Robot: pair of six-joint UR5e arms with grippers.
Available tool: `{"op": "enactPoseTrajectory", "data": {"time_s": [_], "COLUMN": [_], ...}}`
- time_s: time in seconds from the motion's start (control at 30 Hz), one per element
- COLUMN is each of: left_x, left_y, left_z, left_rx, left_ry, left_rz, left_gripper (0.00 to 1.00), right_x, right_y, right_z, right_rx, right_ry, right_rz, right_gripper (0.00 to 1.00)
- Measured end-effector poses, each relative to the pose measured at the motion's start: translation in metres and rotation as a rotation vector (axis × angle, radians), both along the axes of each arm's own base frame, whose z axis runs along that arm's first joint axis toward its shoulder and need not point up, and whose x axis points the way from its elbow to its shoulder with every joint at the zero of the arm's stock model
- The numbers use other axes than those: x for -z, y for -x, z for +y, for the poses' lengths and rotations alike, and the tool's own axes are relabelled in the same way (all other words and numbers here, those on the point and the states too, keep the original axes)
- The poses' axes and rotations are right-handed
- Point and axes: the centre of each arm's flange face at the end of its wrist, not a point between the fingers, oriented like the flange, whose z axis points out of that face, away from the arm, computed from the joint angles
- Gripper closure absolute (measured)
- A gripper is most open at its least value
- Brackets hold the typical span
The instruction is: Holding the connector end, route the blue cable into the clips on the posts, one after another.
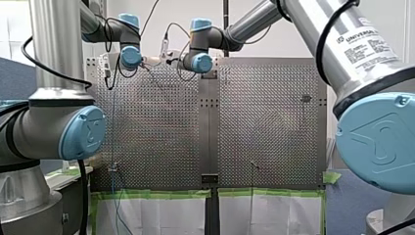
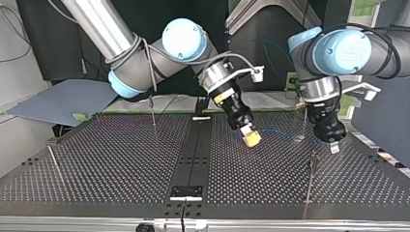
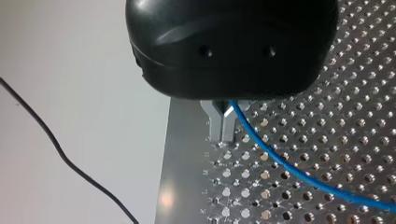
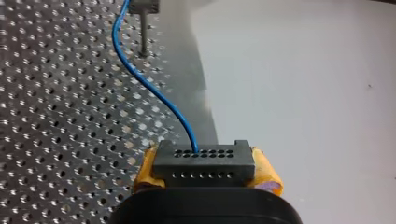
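My right gripper (image 4: 205,164) has its yellow pads shut on the dark grey connector (image 4: 203,161). The blue cable (image 4: 140,79) leaves the connector and curves ahead past a post with a clip (image 4: 144,9). In the left wrist view my left gripper (image 3: 222,133), black with metal fingers, is shut just above the plate, and the blue cable (image 3: 299,170) comes out at the fingers' base and trails away. In the top view my right gripper (image 2: 251,137) hovers mid-table and my left gripper (image 2: 333,144) is at the view's right. A faint stretch of cable (image 2: 280,130) runs between them.
Thin posts stand on the perforated table (image 2: 121,159): one at the back left (image 2: 152,110), one at the left edge (image 2: 52,155), and two near my left gripper (image 2: 312,166) (image 2: 303,123). In the front view the cable (image 1: 113,122) drops to a clip post (image 1: 113,168).
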Motion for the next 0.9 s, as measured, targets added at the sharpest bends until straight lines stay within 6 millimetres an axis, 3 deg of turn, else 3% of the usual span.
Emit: {"op": "enactPoseTrajectory", "data": {"time_s": [0.43, 0.9], "left_x": [0.000, 0.008], "left_y": [-0.020, -0.044], "left_z": [0.013, 0.028], "left_rx": [0.013, 0.052], "left_ry": [0.008, 0.042], "left_rz": [-0.004, -0.008], "left_gripper": [1.00, 1.00], "right_x": [-0.013, -0.012], "right_y": [-0.004, 0.004], "right_z": [-0.008, -0.026], "right_rx": [0.002, 0.026], "right_ry": [0.014, 0.010], "right_rz": [-0.017, -0.014], "right_gripper": [1.00, 1.00]}}
